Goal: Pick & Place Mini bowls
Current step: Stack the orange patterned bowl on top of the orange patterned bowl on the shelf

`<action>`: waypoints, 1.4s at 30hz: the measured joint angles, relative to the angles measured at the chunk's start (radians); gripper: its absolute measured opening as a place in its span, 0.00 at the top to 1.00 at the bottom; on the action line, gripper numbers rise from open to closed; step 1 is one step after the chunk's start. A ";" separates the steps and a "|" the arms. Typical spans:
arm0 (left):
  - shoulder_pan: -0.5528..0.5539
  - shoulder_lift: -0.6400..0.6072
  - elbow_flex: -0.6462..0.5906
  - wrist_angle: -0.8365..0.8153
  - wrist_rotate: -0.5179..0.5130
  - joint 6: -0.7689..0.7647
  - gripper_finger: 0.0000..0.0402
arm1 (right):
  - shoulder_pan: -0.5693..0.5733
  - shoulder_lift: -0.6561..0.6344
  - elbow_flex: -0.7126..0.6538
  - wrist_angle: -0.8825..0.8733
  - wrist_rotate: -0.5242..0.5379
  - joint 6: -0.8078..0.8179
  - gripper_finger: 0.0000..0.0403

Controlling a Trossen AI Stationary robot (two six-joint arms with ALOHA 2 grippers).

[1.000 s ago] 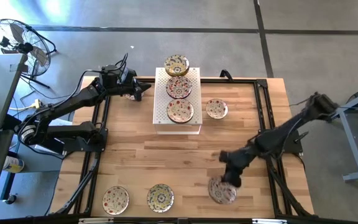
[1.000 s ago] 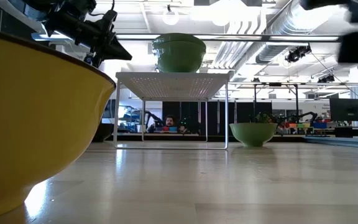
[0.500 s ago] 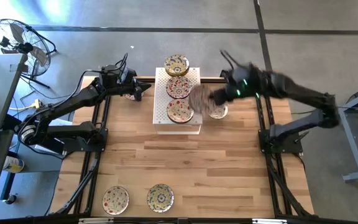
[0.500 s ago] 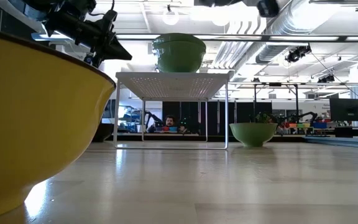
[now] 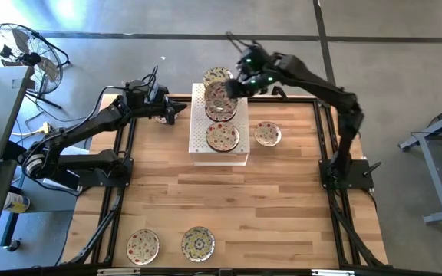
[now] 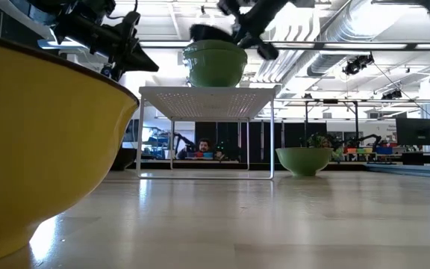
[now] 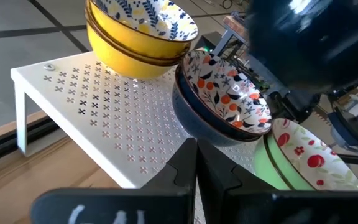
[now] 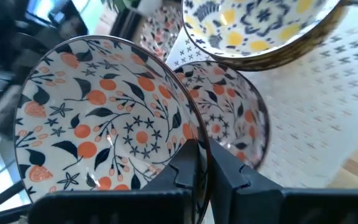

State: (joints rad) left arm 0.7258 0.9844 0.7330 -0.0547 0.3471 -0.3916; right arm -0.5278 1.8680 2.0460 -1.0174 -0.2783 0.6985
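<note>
The right end effector (image 5: 232, 86) reaches over the white perforated metal riser (image 5: 200, 138) at the far side of the wooden bench (image 5: 229, 199), its fingers clamped on the rim of a dark-sided mini bowl with an orange and navy floral inside (image 8: 98, 137). That bowl hangs just above a matching bowl (image 8: 238, 134) on the riser, beside a yellow stacked bowl (image 7: 138, 31) and a green one (image 7: 300, 158). Another small bowl (image 5: 267, 134) sits on the bench right of the riser, two more (image 5: 143, 245) near the front edge. The left end effector (image 5: 176, 112) waits left of the riser, fingers together.
</note>
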 joint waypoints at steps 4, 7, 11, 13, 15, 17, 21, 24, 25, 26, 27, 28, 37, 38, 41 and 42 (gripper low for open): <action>0.000 0.000 0.000 0.000 0.011 0.000 0.99 | 0.004 0.073 0.040 -0.052 0.008 -0.022 0.97; 0.000 0.000 0.000 0.000 0.014 0.000 0.99 | 0.006 0.090 0.037 -0.072 0.062 -0.028 0.97; 0.000 0.000 0.000 0.000 0.018 0.000 0.99 | 0.006 0.091 0.032 -0.072 0.136 -0.030 0.97; 0.000 0.000 0.000 0.000 0.019 0.000 0.99 | 0.006 0.091 0.032 -0.066 0.152 -0.030 0.97; 0.000 0.000 0.000 0.000 0.019 0.000 0.99 | 0.006 0.091 0.032 -0.083 0.158 -0.039 0.97; 0.000 0.000 0.000 0.000 0.019 0.000 0.99 | 0.007 0.102 0.032 -0.087 0.154 -0.046 0.97; 0.000 0.000 0.000 0.000 0.017 0.000 0.99 | 0.018 0.130 0.032 -0.084 0.154 -0.051 0.97; 0.000 0.000 0.000 0.000 0.011 0.000 0.99 | 0.029 0.133 0.032 -0.074 0.167 -0.051 0.96; 0.000 0.000 0.000 0.000 0.010 0.000 0.99 | 0.030 0.134 0.032 -0.069 0.168 -0.051 0.95; 0.000 0.000 0.000 0.000 0.010 0.000 0.99 | 0.031 0.135 0.032 -0.064 0.168 -0.052 0.94; 0.000 0.000 0.000 0.000 0.012 0.000 0.99 | 0.031 0.135 0.032 -0.061 0.170 -0.052 0.93; 0.000 0.000 0.000 0.000 0.014 0.000 0.99 | 0.031 0.135 0.032 -0.061 0.170 -0.053 0.92; 0.000 0.000 0.000 0.000 0.017 0.002 0.99 | 0.031 0.134 0.034 -0.055 0.164 -0.072 0.78; 0.000 0.000 0.000 0.000 0.015 0.002 0.99 | 0.031 0.132 0.034 -0.054 0.164 -0.073 0.76; 0.000 0.000 0.000 0.000 0.013 0.003 0.99 | 0.029 0.114 0.034 -0.053 0.168 -0.072 0.73; 0.000 0.000 0.000 0.000 0.013 0.006 0.99 | 0.029 0.106 0.034 -0.051 0.169 -0.073 0.72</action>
State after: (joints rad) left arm 0.7261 0.9844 0.7330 -0.0547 0.3599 -0.3859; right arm -0.4992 1.9743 2.0804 -1.0683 -0.1097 0.6257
